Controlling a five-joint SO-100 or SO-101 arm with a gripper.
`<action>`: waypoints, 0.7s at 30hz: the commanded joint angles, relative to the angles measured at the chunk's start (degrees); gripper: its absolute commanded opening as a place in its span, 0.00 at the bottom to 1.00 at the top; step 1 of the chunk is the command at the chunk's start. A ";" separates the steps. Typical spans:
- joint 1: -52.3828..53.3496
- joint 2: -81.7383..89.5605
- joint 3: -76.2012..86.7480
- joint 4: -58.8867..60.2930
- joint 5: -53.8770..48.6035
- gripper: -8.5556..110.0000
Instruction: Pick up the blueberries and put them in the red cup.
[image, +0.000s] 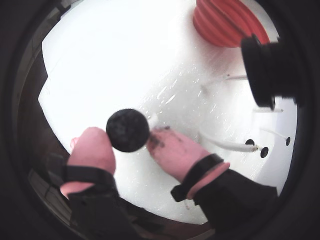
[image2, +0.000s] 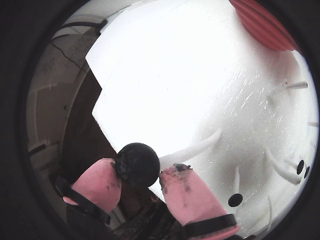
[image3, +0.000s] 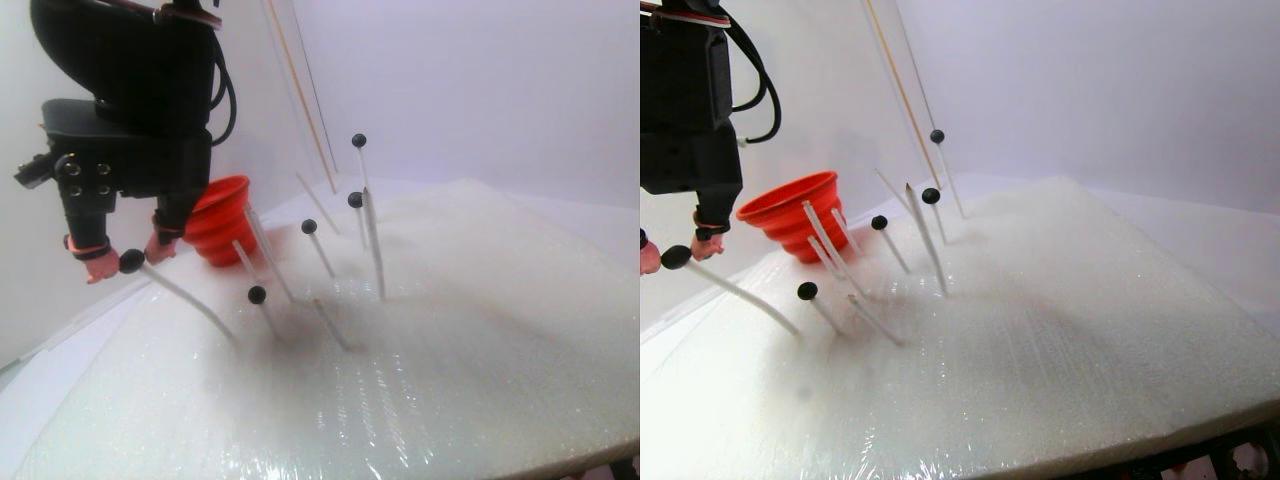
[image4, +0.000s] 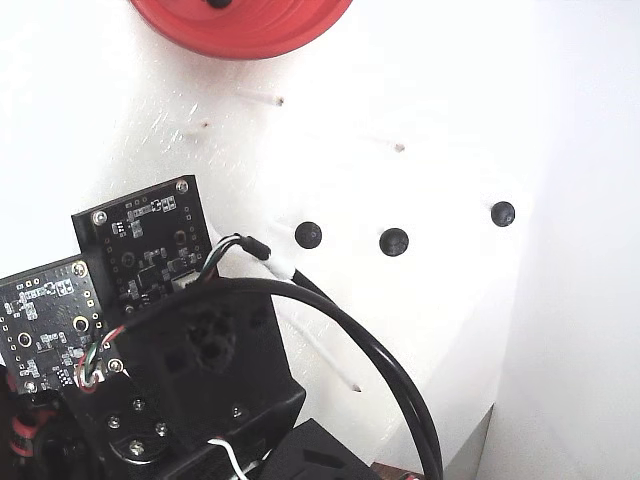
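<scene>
One blueberry (image: 127, 130) sits between my gripper's (image: 126, 135) pink fingertips (image: 92, 147), and both pads touch it in a wrist view (image2: 137, 164). It still tops a slanted white stick (image3: 185, 298) at the left edge of the foam board. Several other blueberries (image3: 257, 294) (image3: 309, 227) (image3: 354, 200) stand on sticks further right, and four show in the fixed view (image4: 309, 234) (image4: 394, 241) (image4: 503, 213). The red cup (image3: 218, 220) (image: 225, 22) (image4: 240, 25) stands just behind my gripper (image3: 130, 258), open side up.
The white foam board (image3: 400, 350) fills the table and holds several thin bare sticks (image3: 372, 245) leaning at angles. A black camera housing (image: 265, 70) juts in at the right of a wrist view. The board's left edge (image2: 100, 120) lies right under the gripper.
</scene>
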 joint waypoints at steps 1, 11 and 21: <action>-0.53 -0.26 -1.49 -1.93 -0.26 0.20; -0.79 -1.23 -2.29 -3.96 1.32 0.20; -0.88 -2.20 -2.72 -5.98 1.93 0.21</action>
